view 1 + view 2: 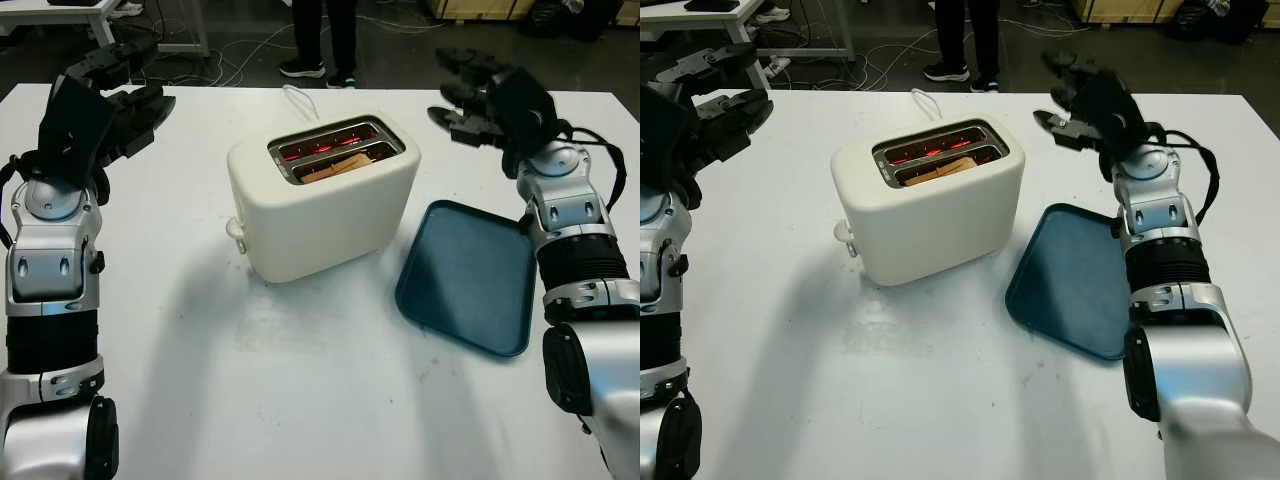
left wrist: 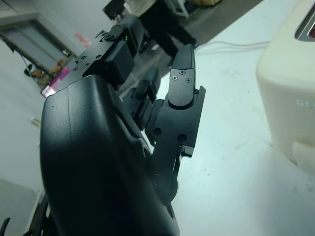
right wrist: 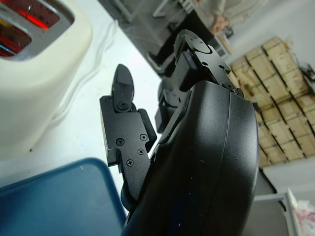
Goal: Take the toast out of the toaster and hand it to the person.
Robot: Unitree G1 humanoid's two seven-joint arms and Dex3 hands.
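Observation:
A cream toaster (image 1: 325, 205) stands mid-table with both slots glowing red. A slice of toast (image 1: 338, 167) sits low in the nearer slot. My left hand (image 1: 125, 85) hovers open above the table's far left, well clear of the toaster. My right hand (image 1: 470, 100) hovers open at the far right, beyond the tray and to the right of the toaster. A person's legs (image 1: 325, 40) stand behind the table's far edge. In the left wrist view a fingertip (image 2: 183, 73) points toward the table's far edge.
A dark blue tray (image 1: 468, 275) lies flat to the right of the toaster. The toaster's white cord (image 1: 296, 98) runs to the far edge. A desk (image 1: 95, 15) and cables stand on the floor behind.

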